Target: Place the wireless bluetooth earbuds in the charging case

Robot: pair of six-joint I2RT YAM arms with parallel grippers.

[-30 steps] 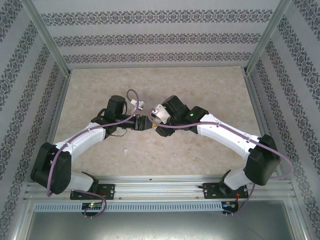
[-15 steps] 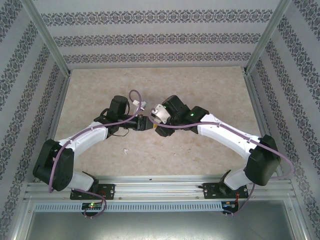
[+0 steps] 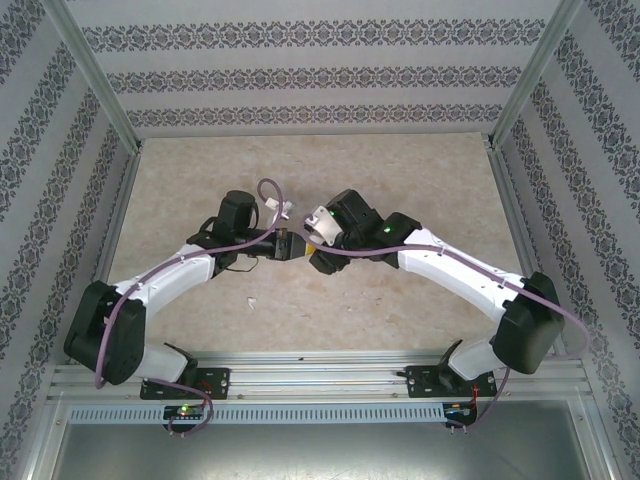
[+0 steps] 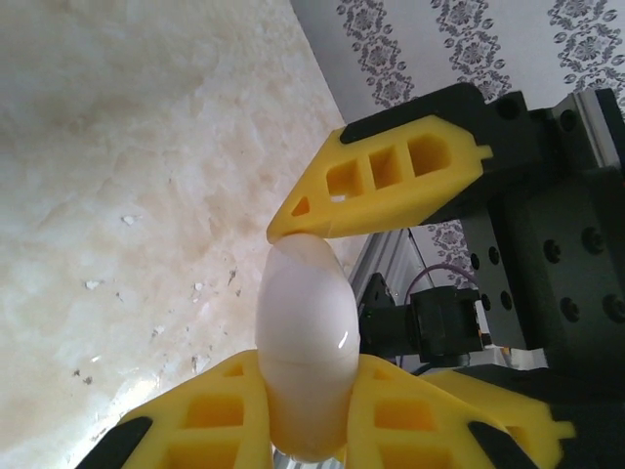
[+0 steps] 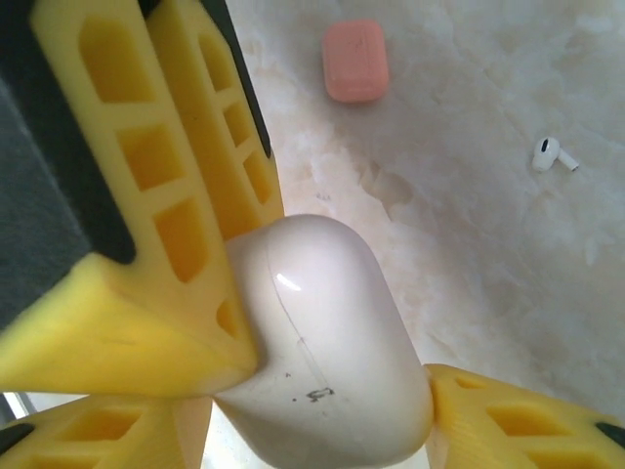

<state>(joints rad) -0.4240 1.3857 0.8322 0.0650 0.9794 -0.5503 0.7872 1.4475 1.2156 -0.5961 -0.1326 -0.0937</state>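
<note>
Fingers (image 4: 210, 415) of your left gripper (image 4: 308, 363) clamp the glossy white rounded plastic charging case (image 4: 303, 313).
Your right gripper (image 5: 317, 391) brackets the same case, grip unclear; coral-pink rounded case (image 5: 355, 61) and white stemmed earbud (image 5: 553, 154) lie apart on beige marbled table (image 5: 469, 254).

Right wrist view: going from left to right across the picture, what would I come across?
yellow finger → white case → earbud
</note>
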